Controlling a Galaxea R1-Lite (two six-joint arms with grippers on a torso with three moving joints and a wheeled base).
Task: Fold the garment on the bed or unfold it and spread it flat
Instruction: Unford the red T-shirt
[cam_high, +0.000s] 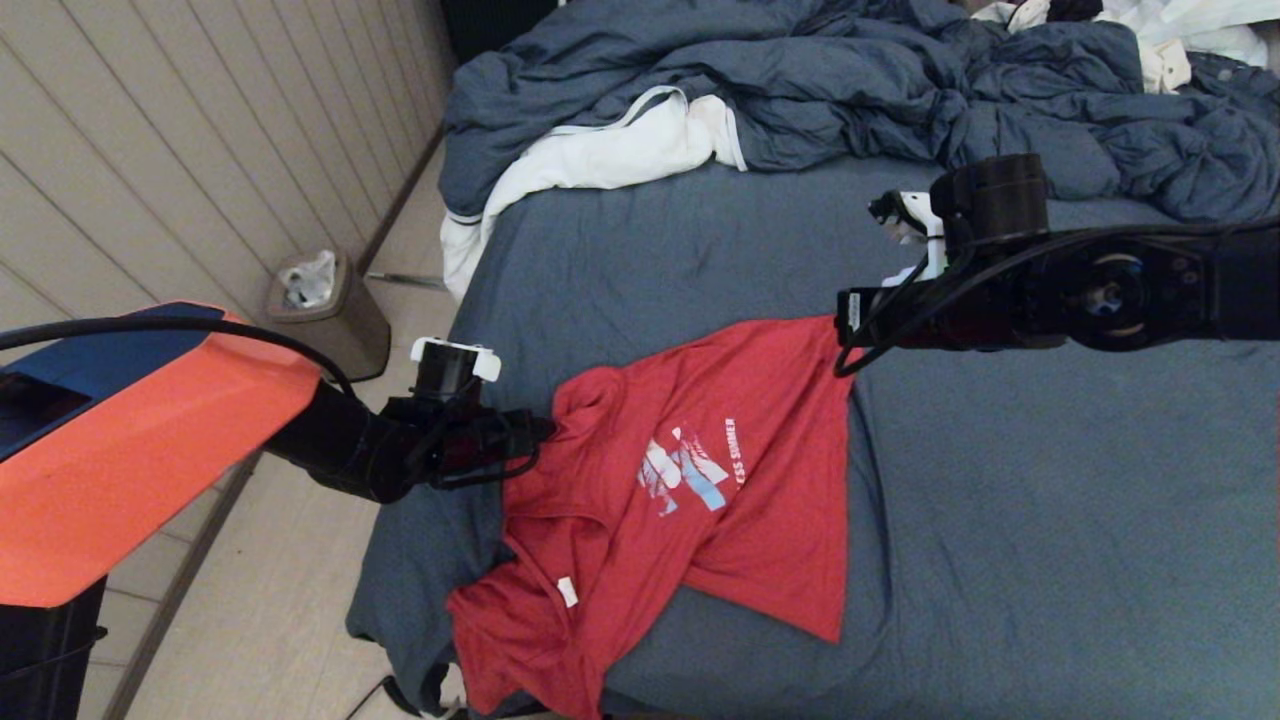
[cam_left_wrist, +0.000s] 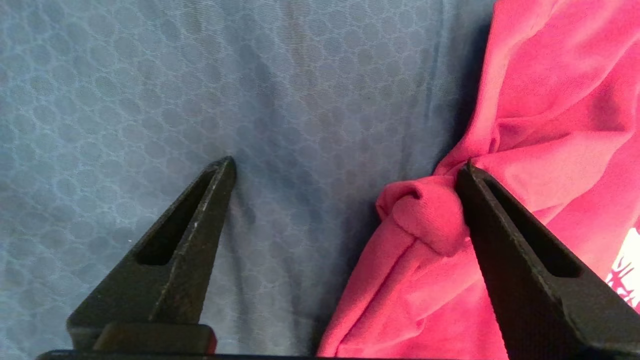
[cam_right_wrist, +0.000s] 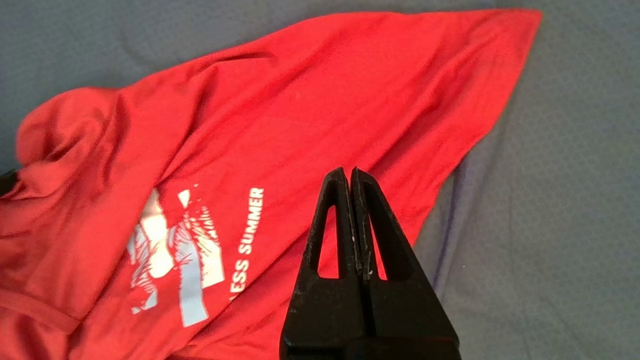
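The red T-shirt (cam_high: 720, 480) lies crumpled on the slate-blue bed sheet (cam_high: 1050, 520), print side up, with its white neck tag (cam_high: 567, 591) showing near the bed's front edge. My left gripper (cam_high: 545, 430) is open at the shirt's left edge. In the left wrist view this gripper (cam_left_wrist: 347, 162) has one finger over bare sheet (cam_left_wrist: 150, 75) and the other against a bunched fold of the shirt (cam_left_wrist: 540, 125). My right gripper (cam_high: 845, 318) hovers by the shirt's far right corner. Seen from its own wrist, it (cam_right_wrist: 345, 171) is shut and empty above the shirt (cam_right_wrist: 300, 100).
A rumpled blue duvet (cam_high: 850, 80) and a white cloth with a dark stripe (cam_high: 600, 155) are heaped at the far end of the bed. A bin (cam_high: 325, 310) stands on the floor to the left, by the panelled wall. The shirt's near part droops over the bed's front edge.
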